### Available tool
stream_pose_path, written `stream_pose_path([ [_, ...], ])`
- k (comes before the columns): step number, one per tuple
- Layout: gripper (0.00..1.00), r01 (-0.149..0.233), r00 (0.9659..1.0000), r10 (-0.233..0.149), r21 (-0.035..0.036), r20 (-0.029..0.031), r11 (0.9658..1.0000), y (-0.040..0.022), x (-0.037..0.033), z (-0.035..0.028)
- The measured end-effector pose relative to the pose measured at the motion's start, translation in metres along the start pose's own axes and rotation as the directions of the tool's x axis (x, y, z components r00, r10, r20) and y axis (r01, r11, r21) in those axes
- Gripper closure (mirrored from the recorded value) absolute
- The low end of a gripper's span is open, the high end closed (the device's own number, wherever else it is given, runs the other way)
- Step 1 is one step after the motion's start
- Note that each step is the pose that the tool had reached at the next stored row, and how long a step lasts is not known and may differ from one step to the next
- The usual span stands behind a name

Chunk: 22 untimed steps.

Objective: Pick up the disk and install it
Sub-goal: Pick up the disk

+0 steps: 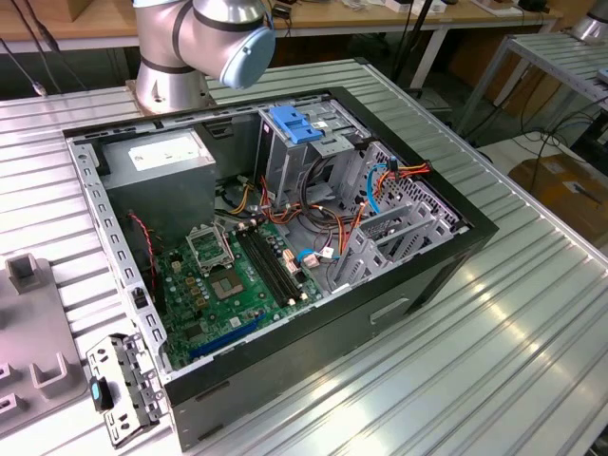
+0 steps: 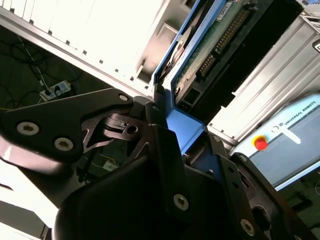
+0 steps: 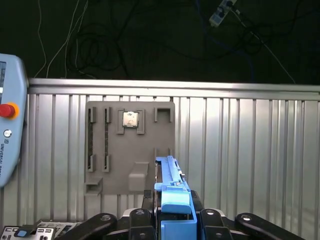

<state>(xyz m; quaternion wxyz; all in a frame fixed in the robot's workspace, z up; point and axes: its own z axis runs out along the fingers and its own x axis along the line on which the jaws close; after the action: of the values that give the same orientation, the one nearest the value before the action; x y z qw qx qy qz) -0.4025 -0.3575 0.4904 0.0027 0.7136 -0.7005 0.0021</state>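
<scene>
The flat rectangular metal disk with blue plastic side rails [image 3: 170, 172] is held edge-on, clamped at one blue end by the black gripper [image 3: 172, 212]. It is judged stiff, moderately heavy and shock-sensitive; its green circuit board [image 2: 207, 47] is best left untouched.

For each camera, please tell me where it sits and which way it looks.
Exterior view: off the arm, looking down into the open computer case on the ribbed table; the arm stands beyond it.
First wrist view: on the wrist, looking past the tool and the disk to a grey fixture plate.
Second wrist view: on the wrist, beside the tool, facing the disk's green underside.
Wrist views share the tool gripping the disk.
</scene>
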Motion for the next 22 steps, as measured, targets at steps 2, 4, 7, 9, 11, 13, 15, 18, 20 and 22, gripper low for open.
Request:
stream_pose_path([
  [2, 0.63, 0.0, 1.0, 0.0, -0.0003, 0.0, 1.0, -0.0008, 0.0014, 0.0],
  [4, 0.63, -0.001, 1.0, 0.001, -0.0004, 0.0, 1.0, -0.0009, 0.0042, 0.0],
  [7, 0.63, -0.002, 1.0, 0.002, -0.0003, 0.0, 1.0, -0.0008, 0.0108, 0.0001],
  [9, 0.63, -0.003, 1.0, 0.003, -0.0003, 0.0001, 1.0, -0.0024, 0.013, 0.0002],
  [11, 0.63, -0.003, 1.0, 0.003, -0.001, 0.0, 1.0, -0.0055, 0.0134, 0.0001],
  [13, 0.63, -0.003, 1.0, 0.003, -0.0015, 0.0, 1.0, -0.0097, 0.0136, 0.0001],
  [15, 0.63, -0.003, 1.0, 0.003, -0.0018, 0.0, 1.0, -0.0138, 0.0137, 0.0001],
  [18, 0.63, -0.003, 1.0, 0.003, -0.0021, 0.0, 1.0, -0.0186, 0.0139, 0.0002],
  [20, 0.63, -0.003, 1.0, 0.003, -0.0023, 0.0, 1.0, -0.0219, 0.014, 0.0001],
  [22, 0.63, -0.003, 1.0, 0.003, -0.0026, 0.0, 1.0, -0.0256, 0.0141, 0.0002],
])
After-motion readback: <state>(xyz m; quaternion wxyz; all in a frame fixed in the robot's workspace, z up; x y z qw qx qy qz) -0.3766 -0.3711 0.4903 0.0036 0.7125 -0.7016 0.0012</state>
